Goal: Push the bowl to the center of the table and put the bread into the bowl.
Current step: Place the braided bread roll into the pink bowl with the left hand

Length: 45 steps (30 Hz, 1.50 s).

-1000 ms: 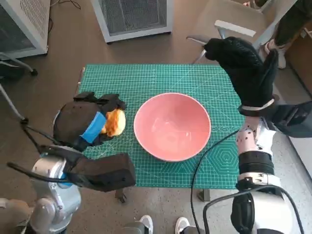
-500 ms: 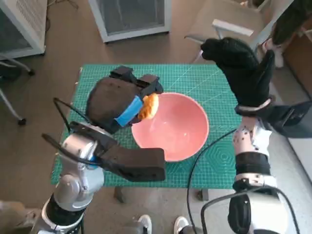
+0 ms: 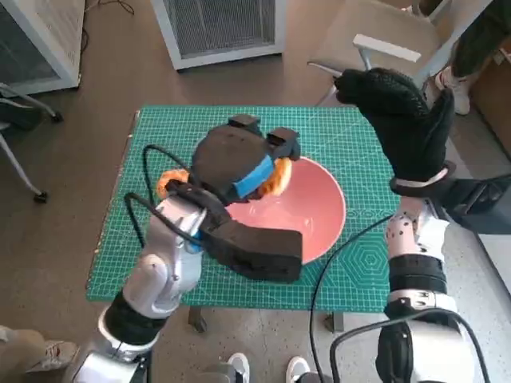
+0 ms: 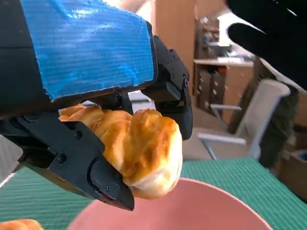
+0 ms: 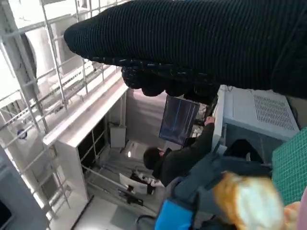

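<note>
- Green cutting mat (image 3: 200, 128) is covering the small table, and a brown floor is showing around it, with a white grilled cabinet (image 3: 219, 28) standing beyond the far edge
- A pink bowl (image 3: 311, 219) is sitting on the mat near the middle of the table, a little toward the robot's right side
- The left hand (image 3: 239, 163) is hanging over the bowl's left rim and is gripping the bread (image 3: 275, 177) between its black fingers (image 4: 165, 86); in the left wrist view the golden bread (image 4: 144, 153) is staying just above the pink bowl (image 4: 201, 211), not touching it
- A second piece of bread (image 3: 170, 183) is lying on the mat just beside the left forearm, on the side away from the bowl
- The right hand (image 3: 403, 120) in the knitted glove is standing raised over the table's far right corner, holding nothing, with fingers bent forward; I cannot tell if it counts as spread or closed
- A grey chair (image 3: 375, 48) is standing behind the table
- In the right wrist view a person (image 5: 180, 160) is sitting at a screen (image 5: 178, 120)
</note>
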Each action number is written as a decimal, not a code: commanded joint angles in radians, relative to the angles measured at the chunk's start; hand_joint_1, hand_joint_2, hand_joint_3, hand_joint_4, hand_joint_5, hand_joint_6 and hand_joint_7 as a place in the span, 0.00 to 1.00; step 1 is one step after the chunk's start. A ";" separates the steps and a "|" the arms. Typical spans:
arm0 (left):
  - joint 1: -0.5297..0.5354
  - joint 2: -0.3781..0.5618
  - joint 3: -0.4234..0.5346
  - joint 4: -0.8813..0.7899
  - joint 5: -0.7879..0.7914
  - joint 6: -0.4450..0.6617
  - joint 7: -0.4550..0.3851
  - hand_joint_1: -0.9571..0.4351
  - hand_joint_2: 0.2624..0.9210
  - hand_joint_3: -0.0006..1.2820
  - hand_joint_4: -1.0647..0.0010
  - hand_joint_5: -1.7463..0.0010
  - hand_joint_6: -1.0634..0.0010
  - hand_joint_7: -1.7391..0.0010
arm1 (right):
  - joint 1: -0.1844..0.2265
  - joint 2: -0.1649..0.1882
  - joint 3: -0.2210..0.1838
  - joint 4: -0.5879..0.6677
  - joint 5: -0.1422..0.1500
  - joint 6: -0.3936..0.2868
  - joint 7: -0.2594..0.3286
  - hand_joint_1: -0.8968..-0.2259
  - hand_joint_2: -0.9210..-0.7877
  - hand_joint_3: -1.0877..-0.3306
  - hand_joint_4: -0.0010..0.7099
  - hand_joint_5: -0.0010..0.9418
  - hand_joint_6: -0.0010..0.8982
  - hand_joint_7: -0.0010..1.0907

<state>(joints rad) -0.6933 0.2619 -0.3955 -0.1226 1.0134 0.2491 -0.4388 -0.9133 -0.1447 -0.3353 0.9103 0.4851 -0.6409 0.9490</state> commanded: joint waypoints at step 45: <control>-0.017 -0.026 -0.074 0.171 -0.088 0.072 -0.038 0.44 0.83 0.00 0.92 0.99 0.72 0.96 | 0.059 -0.006 0.014 -0.028 -0.009 0.008 -0.047 0.41 0.00 0.72 0.29 0.00 0.13 0.35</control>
<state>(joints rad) -0.7210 0.2313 -0.4620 0.0653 0.9234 0.3161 -0.4714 -0.8813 -0.1505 -0.3225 0.8771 0.4793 -0.6418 0.8985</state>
